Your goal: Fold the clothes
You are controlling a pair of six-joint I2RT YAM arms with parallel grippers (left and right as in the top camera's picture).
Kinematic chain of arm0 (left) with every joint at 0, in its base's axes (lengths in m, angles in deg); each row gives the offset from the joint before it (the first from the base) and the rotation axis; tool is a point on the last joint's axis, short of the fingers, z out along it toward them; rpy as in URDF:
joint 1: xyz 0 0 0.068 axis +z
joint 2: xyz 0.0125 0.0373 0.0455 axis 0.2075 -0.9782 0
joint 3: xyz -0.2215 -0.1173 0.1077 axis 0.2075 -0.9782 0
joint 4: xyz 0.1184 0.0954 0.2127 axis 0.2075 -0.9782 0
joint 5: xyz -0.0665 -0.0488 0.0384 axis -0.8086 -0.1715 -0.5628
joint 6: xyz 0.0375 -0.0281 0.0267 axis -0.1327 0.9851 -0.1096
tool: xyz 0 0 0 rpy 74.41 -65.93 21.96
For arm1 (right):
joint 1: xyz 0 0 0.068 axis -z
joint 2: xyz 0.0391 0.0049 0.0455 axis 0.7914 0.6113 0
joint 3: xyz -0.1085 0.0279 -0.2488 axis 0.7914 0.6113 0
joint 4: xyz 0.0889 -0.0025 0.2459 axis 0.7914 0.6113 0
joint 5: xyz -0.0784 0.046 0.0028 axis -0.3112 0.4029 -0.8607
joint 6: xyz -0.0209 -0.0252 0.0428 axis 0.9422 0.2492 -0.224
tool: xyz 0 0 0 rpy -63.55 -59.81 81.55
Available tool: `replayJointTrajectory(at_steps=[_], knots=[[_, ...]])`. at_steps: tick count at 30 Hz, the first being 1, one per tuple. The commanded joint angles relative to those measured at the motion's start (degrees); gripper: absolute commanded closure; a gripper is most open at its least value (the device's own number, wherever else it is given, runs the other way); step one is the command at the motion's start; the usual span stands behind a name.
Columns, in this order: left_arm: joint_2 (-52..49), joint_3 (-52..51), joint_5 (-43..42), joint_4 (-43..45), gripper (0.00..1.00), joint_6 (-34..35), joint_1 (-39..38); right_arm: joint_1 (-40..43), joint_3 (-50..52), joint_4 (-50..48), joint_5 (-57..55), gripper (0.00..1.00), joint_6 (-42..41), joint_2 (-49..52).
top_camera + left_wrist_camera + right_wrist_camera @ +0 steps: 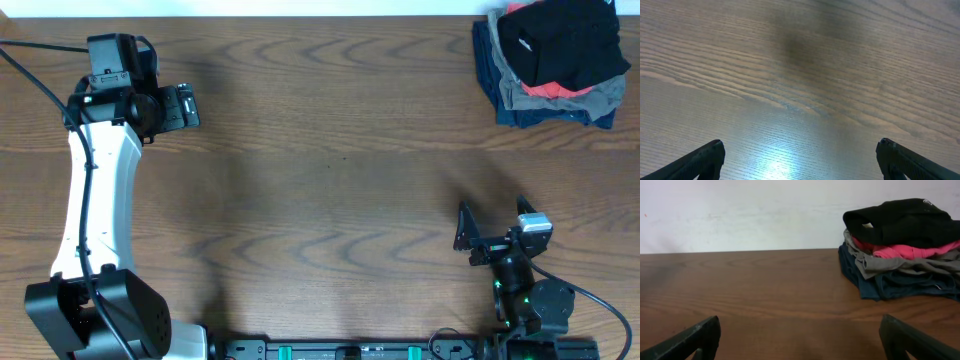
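Black garment [560,40] on top of stack [548,108], far right of table [330,180], left gripper [800,144] wide apart at far left, right gripper [492,212] wide apart, near right

Your left arm [95,190] extends far forward, the left gripper [188,105] spread wide and empty. Your right arm [530,300] sits folded near its base, the right gripper [492,215] likewise gaping, holding nothing.

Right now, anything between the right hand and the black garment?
Nothing visible. Only bare table lies between the open right hand and the black garment, which sits on top of the pile at the far right corner.
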Motion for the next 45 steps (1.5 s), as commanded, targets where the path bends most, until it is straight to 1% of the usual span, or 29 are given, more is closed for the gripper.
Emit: replayJointTrajectory(at_steps=[1, 21, 27, 30, 33, 37, 41, 45], knots=[[-0.68, -0.33, 0.31, 0.07, 0.02, 0.52, 0.20, -0.92, 0.07, 0.31, -0.59, 0.01, 0.35, -0.35], [-0.68, -0.33, 0.31, -0.09, 0.02, 0.50, 0.22, -0.92, 0.07, 0.31, -0.59, 0.01, 0.35, -0.35], [0.98, -0.42, 0.33, -0.24, 0.02, 0.55, 0.37, -0.90, 0.07, 0.31, -0.59, 0.01, 0.35, -0.35], [2.93, -1.68, -1.77, 0.79, 0.02, 0.52, -0.28, -0.90, 0.07, 0.31, -0.59, 0.01, 0.35, -0.35], [5.95, -5.44, -4.83, 6.01, 0.02, 0.52, -1.05, -0.90, 0.07, 0.31, -0.59, 0.01, 0.35, -0.33], [12.02, -14.97, -9.29, 17.70, 0.02, 0.52, -2.16, -0.90, 0.07, 0.31, -0.59, 0.01, 0.35, -0.33], [20.94, -29.42, -11.87, 32.85, 0.02, 0.55, -3.26, -0.90, 0.07, 0.31, -0.59, 0.01, 0.35, -0.33], [30.69, -43.39, -12.00, 43.45, 0.02, 0.52, -4.39, -0.90, 0.07, 0.28, -0.59, 0.01, 0.35, -0.33]])
